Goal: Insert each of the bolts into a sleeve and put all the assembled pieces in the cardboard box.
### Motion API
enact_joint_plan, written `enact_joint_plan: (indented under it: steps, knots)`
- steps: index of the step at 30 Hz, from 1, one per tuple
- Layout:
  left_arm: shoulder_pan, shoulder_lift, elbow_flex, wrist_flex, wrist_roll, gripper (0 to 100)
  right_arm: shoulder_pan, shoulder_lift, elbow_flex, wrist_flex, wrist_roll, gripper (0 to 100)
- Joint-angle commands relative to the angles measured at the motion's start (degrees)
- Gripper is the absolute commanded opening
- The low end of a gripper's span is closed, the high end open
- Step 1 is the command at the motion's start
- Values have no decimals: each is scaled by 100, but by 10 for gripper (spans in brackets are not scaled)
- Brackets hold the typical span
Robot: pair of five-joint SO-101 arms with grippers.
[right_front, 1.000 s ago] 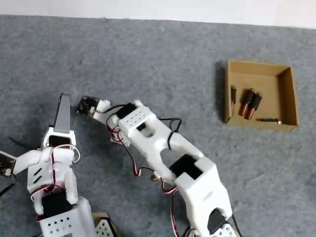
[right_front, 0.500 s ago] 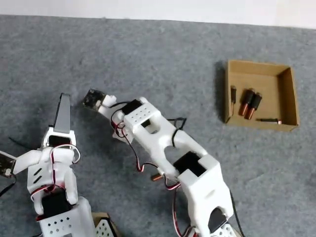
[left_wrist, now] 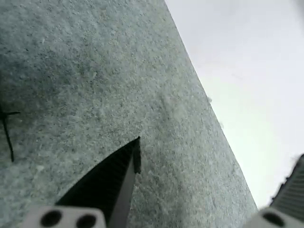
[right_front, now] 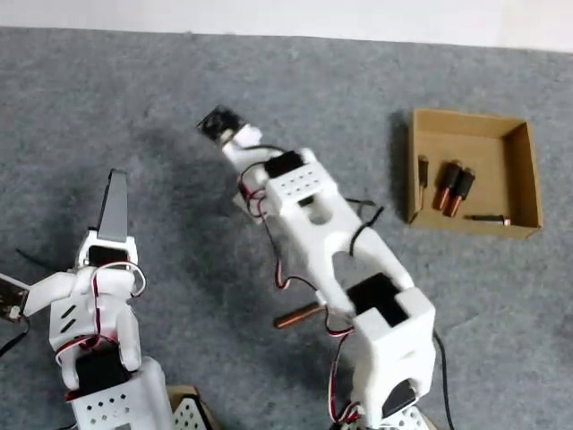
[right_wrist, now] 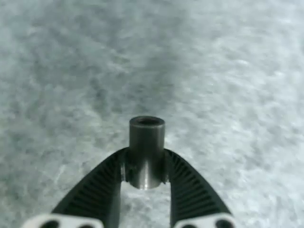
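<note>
Between right gripper's [right_wrist: 145, 166] clamped jaws, a sleeve [right_wrist: 147, 142].

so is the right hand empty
No, the right hand is shut on a dark sleeve that sticks out past its fingertips.

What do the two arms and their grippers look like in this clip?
The left arm and right arm are blocky white plastic shells over black motors, with red and black cables looping at the joints and dotted hole patterns on some plates. The right gripper has dark ribbed fingers tapering to points; the left gripper looks alike.
</note>
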Motion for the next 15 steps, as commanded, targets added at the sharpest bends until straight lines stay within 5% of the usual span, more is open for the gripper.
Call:
enact_joint_plan:
  steps: [1, 15]
  knots:
    - [-4, -40, -189, -105, -88, 442, 224, -655, -40, -57, -264, 5]
    - [549, -40, -163, 35, -413, 442, 224, -4004, 3591, -1622, -176, 5]
